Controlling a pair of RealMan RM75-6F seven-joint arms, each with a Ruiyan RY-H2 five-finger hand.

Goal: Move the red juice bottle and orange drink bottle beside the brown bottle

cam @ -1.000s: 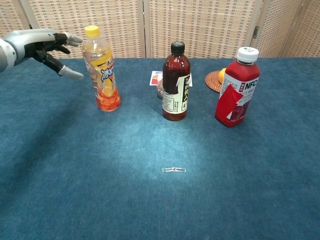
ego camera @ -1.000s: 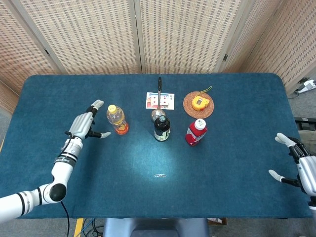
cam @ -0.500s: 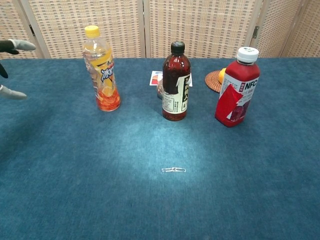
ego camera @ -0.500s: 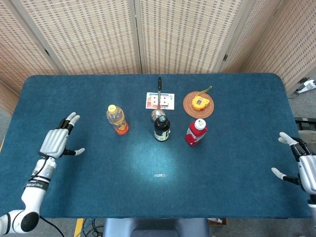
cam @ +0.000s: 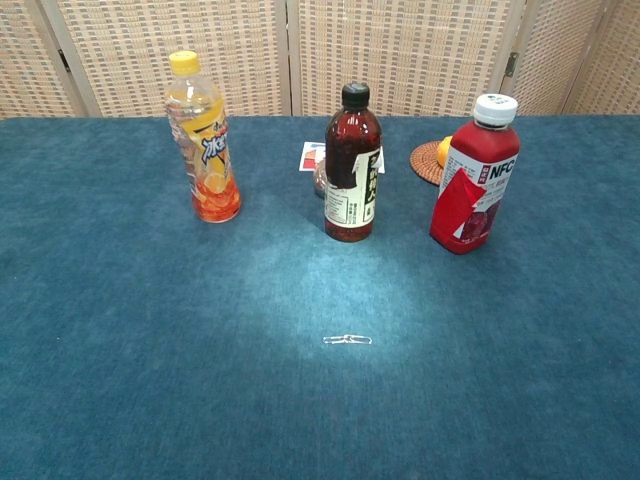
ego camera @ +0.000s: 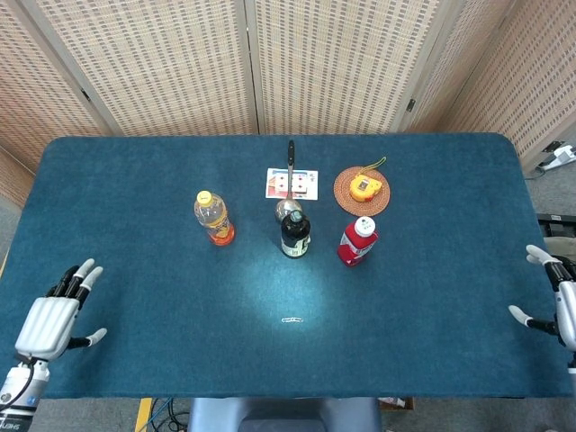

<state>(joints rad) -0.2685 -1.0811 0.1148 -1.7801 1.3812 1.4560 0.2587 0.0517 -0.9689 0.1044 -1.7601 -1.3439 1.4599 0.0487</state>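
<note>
the brown bottle [cam: 352,165] stood upright near the middle of the blue tabletop [ego camera: 135,297]; the orange drink bottle [cam: 203,140] stood upright on its left, apart from it, and the red juice bottle [cam: 476,175] stood on its right, upright, also apart; the left robot hand [ego camera: 50,321] was at the near left corner, fingers spread, holding nothing; the right robot hand [ego camera: 551,297] was at the right edge, only partly seen, fingers apart and empty too; in my judgement both bottles were already placed in a row with the brown one; if a closer placing was wanted, each robot hand should grip its bottle around the middle, keep it vertical, and set it down without bumping the brown bottle or the spoon [ego camera: 290,184] behind.
</note>
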